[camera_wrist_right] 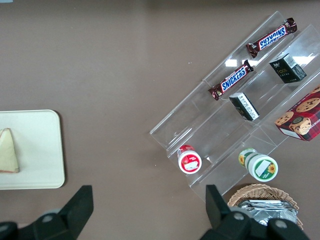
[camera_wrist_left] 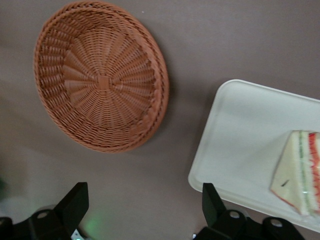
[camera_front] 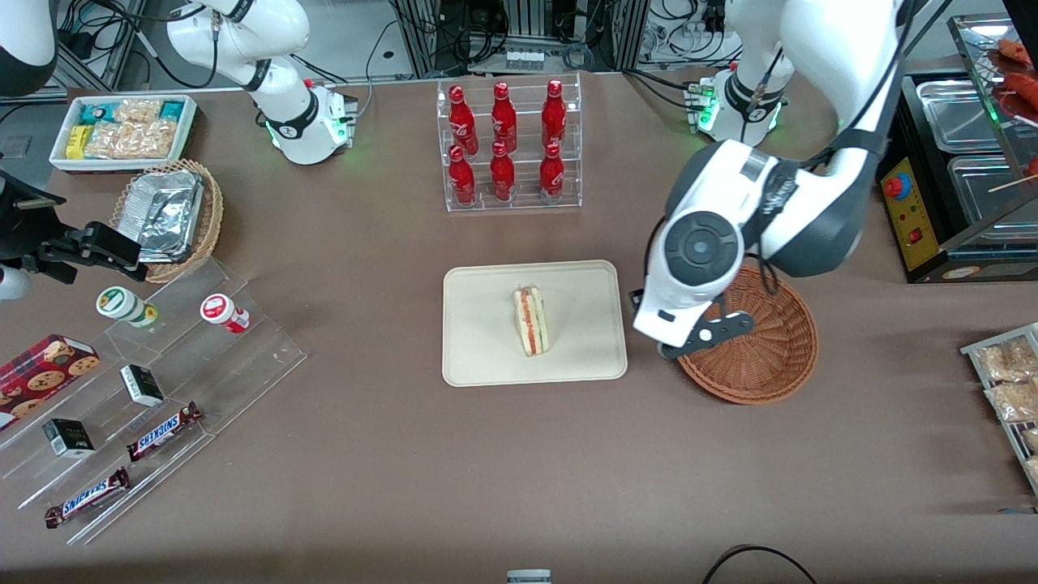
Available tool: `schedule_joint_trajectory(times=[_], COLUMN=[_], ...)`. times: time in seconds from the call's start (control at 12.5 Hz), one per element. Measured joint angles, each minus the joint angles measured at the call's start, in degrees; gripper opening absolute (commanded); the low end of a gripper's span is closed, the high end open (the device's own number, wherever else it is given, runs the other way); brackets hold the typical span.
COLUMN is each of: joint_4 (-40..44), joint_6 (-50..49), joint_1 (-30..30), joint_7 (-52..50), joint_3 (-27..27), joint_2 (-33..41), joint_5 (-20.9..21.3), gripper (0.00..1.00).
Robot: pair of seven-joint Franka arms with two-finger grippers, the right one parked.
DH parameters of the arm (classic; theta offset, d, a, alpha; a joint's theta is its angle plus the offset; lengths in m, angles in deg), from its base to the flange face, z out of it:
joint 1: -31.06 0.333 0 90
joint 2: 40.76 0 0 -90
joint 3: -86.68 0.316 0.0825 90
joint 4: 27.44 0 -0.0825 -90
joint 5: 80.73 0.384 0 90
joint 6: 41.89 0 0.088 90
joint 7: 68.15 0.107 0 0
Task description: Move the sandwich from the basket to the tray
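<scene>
The sandwich [camera_front: 531,321], a white bread wedge with red and green filling at its edge, lies on the cream tray [camera_front: 486,357] near its middle. It also shows in the left wrist view [camera_wrist_left: 299,172] on the tray [camera_wrist_left: 240,135]. The reddish-brown wicker basket [camera_front: 770,357] stands beside the tray toward the working arm's end, with nothing in it [camera_wrist_left: 100,75]. My left gripper [camera_wrist_left: 145,202] is open and holds nothing. It hangs above the bare table between tray and basket, its body [camera_front: 689,324] over the basket's rim.
A clear rack of red bottles [camera_front: 507,146] stands farther from the front camera than the tray. A tan basket with foil trays [camera_front: 170,215], a white bin of snacks [camera_front: 122,130] and a clear stepped stand of snacks [camera_front: 146,397] lie toward the parked arm's end. A black warmer [camera_front: 957,178] stands at the working arm's end.
</scene>
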Motion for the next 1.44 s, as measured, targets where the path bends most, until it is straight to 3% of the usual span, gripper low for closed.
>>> schedule_joint_trajectory(times=[0.8, 1.44], joint_4=[-12.47, -14.37], joint_6=[-1.94, -12.31], joint_1=[14.03, 14.45], joint_7=[23.90, 40.63], joint_3=[0.29, 8.82], joint_2=[16.69, 26.99], joint_5=[-5.49, -7.22], gripper=[1.00, 1.00])
